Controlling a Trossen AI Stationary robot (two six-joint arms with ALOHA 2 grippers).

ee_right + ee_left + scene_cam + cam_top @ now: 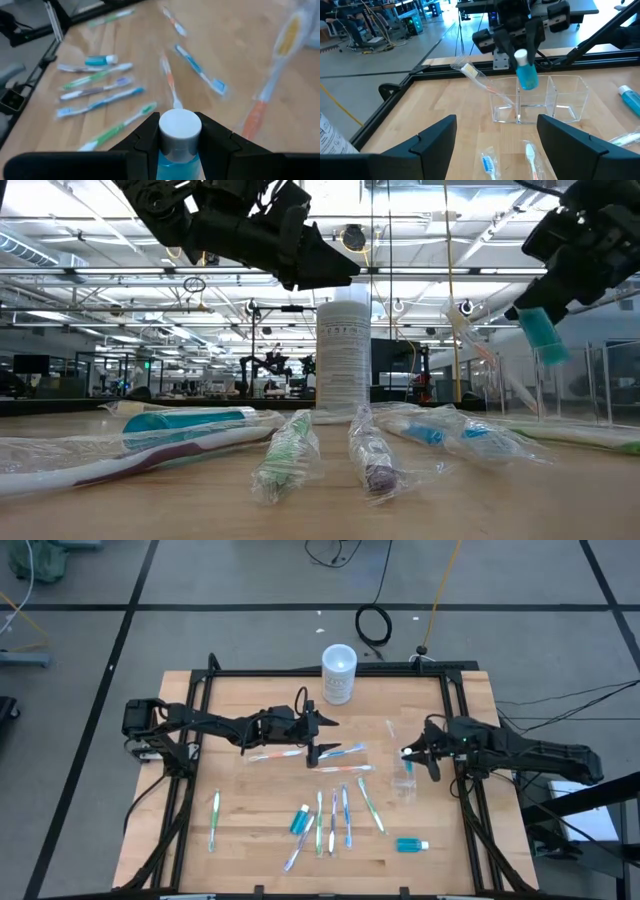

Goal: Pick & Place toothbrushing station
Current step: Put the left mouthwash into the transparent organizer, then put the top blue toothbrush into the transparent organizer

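The right claw [411, 753] shows in the high view at the right side of the pale wooden table [250, 810], just above the small clear plastic holder [404, 783]; the left claw [318, 735] sits left of centre with its fingers spread wide and holding nothing, over wrapped slim toothbrushes [340, 751]; more toothbrushes fan out toward the table's front edge, with one small teal tube [300, 820] among them and another teal tube [411, 844] off to the right; a frosted cylindrical container with a white lid [339, 673] stands at the far edge.

Low view — the right claw [530, 305] hangs in the air, closed on a teal tube with a white cap [543, 332]; the wrapped brushes lie in the foreground.

Left wrist view — the spread left fingers [437, 137] frame the holder [540, 100], one toothbrush [480, 80] leaning in it; the held tube [526, 72] hangs cap-up right above it.

Right wrist view — the right fingers [145, 137] pinch the tube's neck under its white cap [180, 125].
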